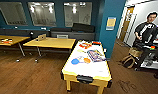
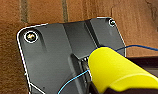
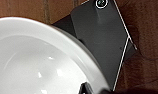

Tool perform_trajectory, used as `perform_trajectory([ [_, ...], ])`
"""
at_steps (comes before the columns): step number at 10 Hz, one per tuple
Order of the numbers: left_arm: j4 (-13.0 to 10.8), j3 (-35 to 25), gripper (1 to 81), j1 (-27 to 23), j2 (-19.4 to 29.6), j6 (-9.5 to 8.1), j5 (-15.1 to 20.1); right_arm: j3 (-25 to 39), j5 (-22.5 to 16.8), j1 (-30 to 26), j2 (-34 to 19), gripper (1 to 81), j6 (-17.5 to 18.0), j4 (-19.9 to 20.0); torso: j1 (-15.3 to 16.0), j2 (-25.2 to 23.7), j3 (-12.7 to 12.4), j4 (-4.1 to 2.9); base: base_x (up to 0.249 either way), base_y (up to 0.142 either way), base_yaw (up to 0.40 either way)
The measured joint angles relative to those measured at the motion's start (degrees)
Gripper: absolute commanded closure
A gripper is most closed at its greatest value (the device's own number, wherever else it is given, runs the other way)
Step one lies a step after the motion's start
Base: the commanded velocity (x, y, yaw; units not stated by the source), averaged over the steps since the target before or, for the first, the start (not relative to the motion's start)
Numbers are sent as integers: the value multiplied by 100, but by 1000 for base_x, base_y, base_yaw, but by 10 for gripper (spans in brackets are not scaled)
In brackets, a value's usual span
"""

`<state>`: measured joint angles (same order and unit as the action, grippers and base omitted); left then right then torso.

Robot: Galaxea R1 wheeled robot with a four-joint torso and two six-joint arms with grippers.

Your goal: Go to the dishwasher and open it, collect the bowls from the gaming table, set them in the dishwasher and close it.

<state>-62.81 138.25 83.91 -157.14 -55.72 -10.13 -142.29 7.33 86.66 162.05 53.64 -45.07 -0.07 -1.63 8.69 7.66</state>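
- Wooden flooring (image 1: 27, 75) is seen around the long white-topped, yellow-sided gaming table (image 1: 95, 68), just ahead.
- A glossy white ceramic bowl (image 3: 40, 62) is carried at the right wrist; a yellow rounded plastic bowl (image 2: 117, 68) at the left.
- Finger positions cannot be told.
- Collection looks underway; loading and closing the dishwasher are judged outstanding.

we see the gaming table (image 1: 95, 71) standing lengthwise ahead of us on the wood floor, its white top framed by a yellow rim, with yellow sides and legs. flat coloured pieces lie on the top: a blue and an orange disc near the middle, a printed board beside them. in the right wrist view a white bowl (image 3: 37, 60) shows large, glossy, its hollow facing the camera.
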Motion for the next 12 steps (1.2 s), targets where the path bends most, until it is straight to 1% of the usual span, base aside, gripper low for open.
perform_trajectory([
  [2,0,9,811,-65,20,0,2,1,27,-61,22,811,0,0,5,0,0,0,-116,0,0],
  [9,0,12,811,-52,29,0,7,1,11,-45,35,811,0,-10,5,0,0,0,-116,0,0],
  [12,0,179,811,-54,-63,0,7,0,11,-43,33,811,0,-13,7,0,0,0,-116,0,0],
])
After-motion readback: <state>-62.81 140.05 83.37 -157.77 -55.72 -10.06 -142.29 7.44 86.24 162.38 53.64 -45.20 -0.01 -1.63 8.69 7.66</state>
